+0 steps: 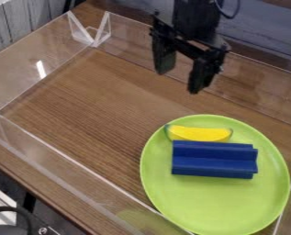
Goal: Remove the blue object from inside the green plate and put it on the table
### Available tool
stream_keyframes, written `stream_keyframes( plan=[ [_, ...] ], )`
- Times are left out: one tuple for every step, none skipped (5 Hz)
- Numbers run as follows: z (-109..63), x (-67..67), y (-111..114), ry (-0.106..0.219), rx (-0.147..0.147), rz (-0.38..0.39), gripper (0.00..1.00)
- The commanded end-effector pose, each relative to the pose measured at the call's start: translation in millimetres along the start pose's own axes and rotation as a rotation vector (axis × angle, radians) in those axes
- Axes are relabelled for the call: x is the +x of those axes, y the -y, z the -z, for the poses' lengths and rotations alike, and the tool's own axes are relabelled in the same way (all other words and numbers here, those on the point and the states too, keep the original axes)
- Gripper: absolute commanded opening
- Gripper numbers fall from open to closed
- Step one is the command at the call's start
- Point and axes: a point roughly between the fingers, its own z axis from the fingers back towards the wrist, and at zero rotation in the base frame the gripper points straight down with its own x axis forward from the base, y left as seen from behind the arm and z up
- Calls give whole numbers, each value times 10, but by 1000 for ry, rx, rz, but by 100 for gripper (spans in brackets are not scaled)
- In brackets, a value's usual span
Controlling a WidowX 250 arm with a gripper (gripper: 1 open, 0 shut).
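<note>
The blue object [217, 160], a dark blue ridged block, lies flat in the middle of the green plate [173, 188] at the lower right of the table [93, 101]. Touching its far edge is a yellow banana [199, 134], also on the plate. My gripper [185, 69] hangs over the wood near the table's far side, well above and behind the plate. Its two black fingers [204, 73] point down, open, with nothing between them.
Low clear acrylic walls [38, 151] run around the tabletop. A clear triangular stand [89, 29] sits at the far left corner. Bare wood-grain surface stretches left of the plate and under the gripper.
</note>
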Motion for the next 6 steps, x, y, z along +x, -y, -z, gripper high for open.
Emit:
stream_keyframes(
  plan=[
    [-149,42,127,73,20,88,100],
    [-157,68,109,93,36,130,100],
    [-176,85,44,102,43,135,100],
    [-158,61,3,113,49,172,100],
    [-140,41,-41,123,55,203,100],
    [-108,117,-144,127,60,185,100]
  ],
)
